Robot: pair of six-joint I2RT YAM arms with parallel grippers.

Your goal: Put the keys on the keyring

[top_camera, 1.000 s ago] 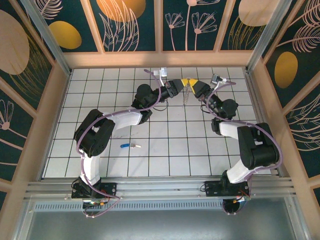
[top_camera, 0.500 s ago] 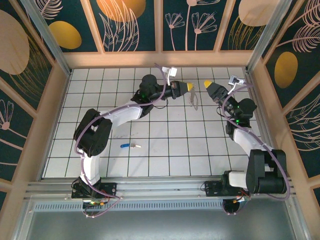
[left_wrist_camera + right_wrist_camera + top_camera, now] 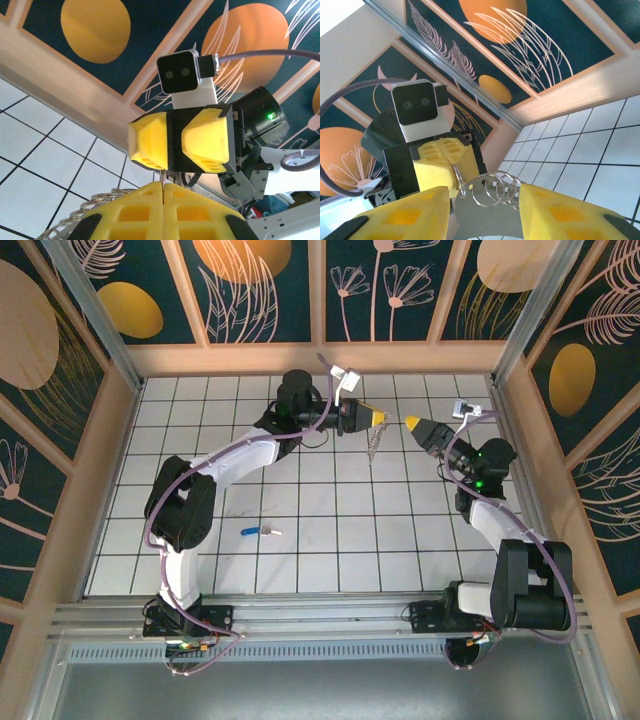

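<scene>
In the top external view we see a white tiled surface [image 3: 330, 550] with dark grid lines. It is closed in by walls [image 3: 265, 290] of dark blue-green panels with orange discs and pale plant drawings, set in light wooden frames. Both arms reach to the far part of the surface. The left arm bends in a long curve toward the right. The left end effector [image 3: 378, 418] has its fingers together, clamped on the keyring [image 3: 372, 445], which hangs down from the tip above the tiles. The right arm rises along the right side, and the right end effector [image 3: 411, 423] points at the left one, near it but apart. The key [image 3: 258, 532] with its blue head lies alone on the surface, well apart from both end effectors. The keyring is small here and we cannot make out its parts.

In the left wrist view, the yellow fingers at the lower edge meet along a thin seam. The metal rings [image 3: 92, 205] come out at the lower left, cut off by the frame. The right end effector faces us with its two fingers apart and a camera [image 3: 182, 75] above them.

In the right wrist view, this arm's fingers [image 3: 560, 212] stand apart at the lower edge. Between them we see the rings and a grey strap below, hanging from the left end effector. Whether the fingers touch the strap we cannot tell.
</scene>
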